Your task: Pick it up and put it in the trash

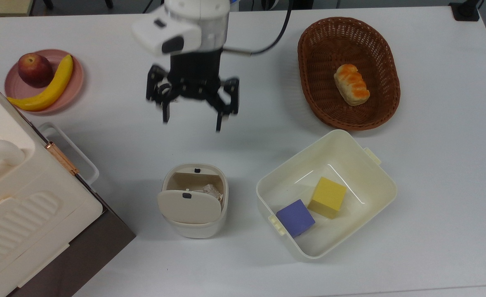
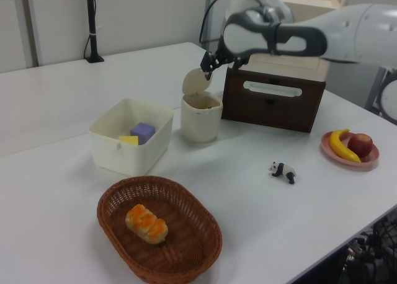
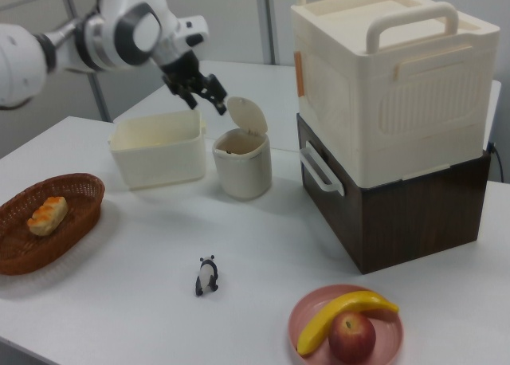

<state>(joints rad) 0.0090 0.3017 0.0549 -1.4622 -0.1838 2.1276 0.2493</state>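
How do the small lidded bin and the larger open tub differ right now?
The bin is small and has a flap lid tipped open; the tub is wider, lidless, with side tabs. The bin holds the crumpled paper; the tub holds a yellow cube and a purple cube. Both are cream-white.

The white arm point(image 1: 195, 18) enters from the top view's upper edge, its last link pointing down toward the surface. A black cable point(image 1: 274, 37) loops off the wrist on the top view's right. The black gripper point(image 1: 191, 121) hangs from the wrist with its two fingers point(image 1: 218, 119) spread wide apart and nothing between them. It is blurred in the top view, so the exact fingertip pose is hard to read. In the left view the forearm reaches in from the left view's right, roughly level, and the gripper point(image 2: 208, 68) points downward at its end. In the right view the arm comes from the right view's left, with the gripper point(image 3: 205, 96) tilted down and to the right view's right.
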